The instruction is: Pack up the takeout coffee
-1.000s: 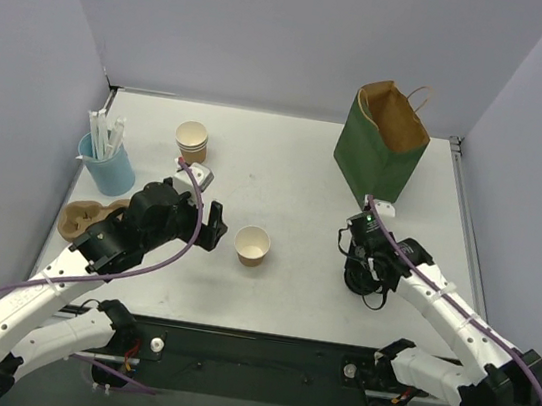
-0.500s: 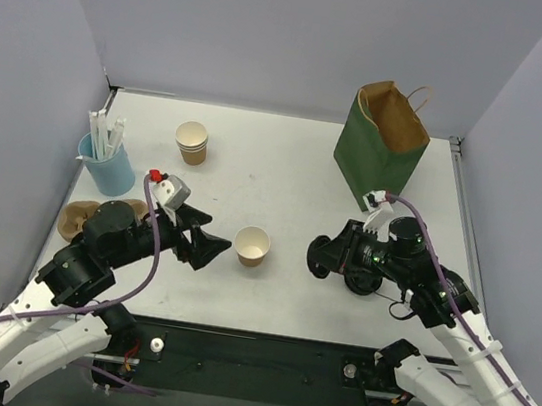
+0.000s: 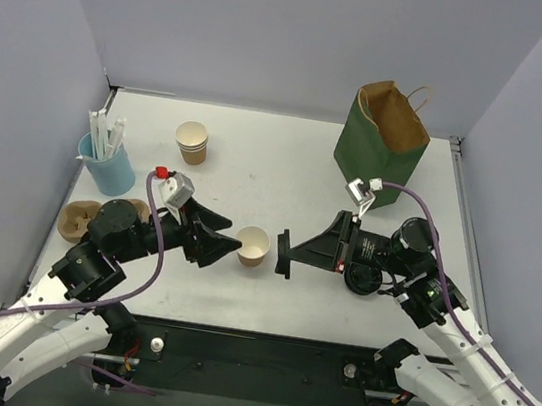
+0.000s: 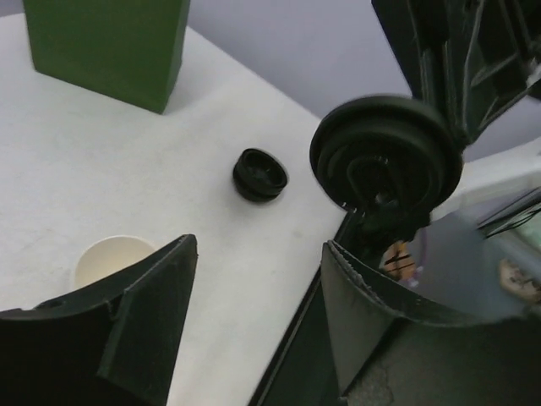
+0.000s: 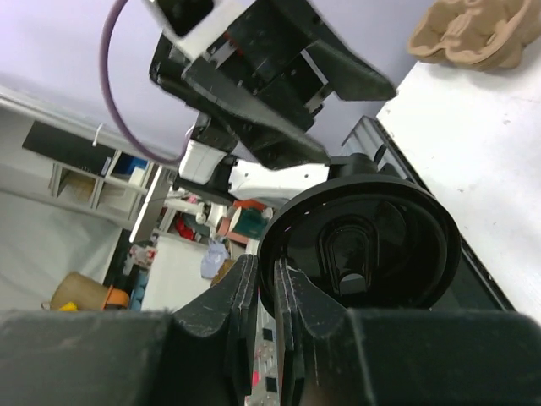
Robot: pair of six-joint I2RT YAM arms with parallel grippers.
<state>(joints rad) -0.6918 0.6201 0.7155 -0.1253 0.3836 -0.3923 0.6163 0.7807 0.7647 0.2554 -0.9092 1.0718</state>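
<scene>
No lidded cup shows; the takeout coffee as such is not in view. A lidless tan paper cup (image 3: 252,246) stands mid-table, also in the left wrist view (image 4: 110,258). My right gripper (image 3: 287,252) is shut on the rim of a black lid (image 5: 363,245), held on edge above the table just right of that cup; the lid also shows in the left wrist view (image 4: 385,156). My left gripper (image 3: 228,241) is open and empty just left of the cup. The green bag (image 3: 380,143) stands open at the back right.
Another black lid (image 3: 361,279) lies on the table under my right arm, also in the left wrist view (image 4: 259,173). A stack of lidless cups (image 3: 192,141) stands at back left. A blue holder with white sticks (image 3: 107,165) and a cardboard cup carrier (image 3: 82,217) are at the left edge.
My right gripper has lifted a black lid off the table and carried it left toward the middle cup. My left gripper has swung right, closer to the cup.
</scene>
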